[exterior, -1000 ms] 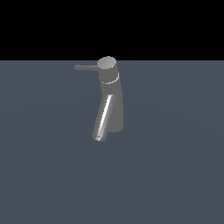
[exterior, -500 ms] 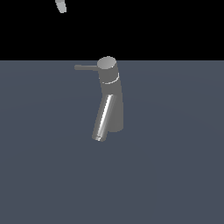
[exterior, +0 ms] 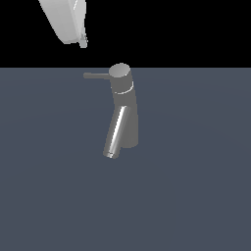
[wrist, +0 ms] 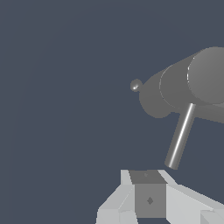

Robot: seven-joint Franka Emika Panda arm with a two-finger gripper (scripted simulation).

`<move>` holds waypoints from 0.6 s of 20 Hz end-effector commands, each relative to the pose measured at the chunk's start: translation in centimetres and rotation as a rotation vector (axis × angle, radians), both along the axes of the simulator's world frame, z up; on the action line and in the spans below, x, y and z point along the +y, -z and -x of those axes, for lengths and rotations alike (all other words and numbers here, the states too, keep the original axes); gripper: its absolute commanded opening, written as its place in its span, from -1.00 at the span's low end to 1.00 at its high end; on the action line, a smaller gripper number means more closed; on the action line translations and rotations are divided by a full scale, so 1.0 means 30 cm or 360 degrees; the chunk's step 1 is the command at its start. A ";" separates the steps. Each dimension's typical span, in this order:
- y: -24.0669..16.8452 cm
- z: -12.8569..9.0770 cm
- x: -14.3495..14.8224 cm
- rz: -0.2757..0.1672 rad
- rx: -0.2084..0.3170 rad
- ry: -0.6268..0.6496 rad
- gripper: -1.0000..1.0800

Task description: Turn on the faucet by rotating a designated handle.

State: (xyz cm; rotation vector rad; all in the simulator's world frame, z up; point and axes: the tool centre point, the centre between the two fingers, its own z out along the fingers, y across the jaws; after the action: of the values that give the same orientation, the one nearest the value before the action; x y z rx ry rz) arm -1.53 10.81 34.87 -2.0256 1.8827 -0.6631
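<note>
Tool (exterior: 82, 41) now lower, nearer the handle (exterior: 96, 76).

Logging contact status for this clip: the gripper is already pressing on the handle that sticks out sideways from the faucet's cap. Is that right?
Not quite. The handle does stick out sideways from the faucet's cap, but the gripper is not pressing on it. The exterior view shows the gripper hanging above the handle with a clear gap between them.
</note>
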 end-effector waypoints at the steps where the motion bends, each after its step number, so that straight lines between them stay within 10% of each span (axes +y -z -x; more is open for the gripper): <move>1: 0.046 -0.023 -0.014 -0.0055 -0.0029 0.0109 -1.00; 12: 0.172 -0.069 -0.068 -0.0190 -0.0097 0.0404 -1.00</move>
State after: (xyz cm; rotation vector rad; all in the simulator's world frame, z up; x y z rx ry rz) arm 0.42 8.87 30.04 -1.8711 1.9920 -0.6890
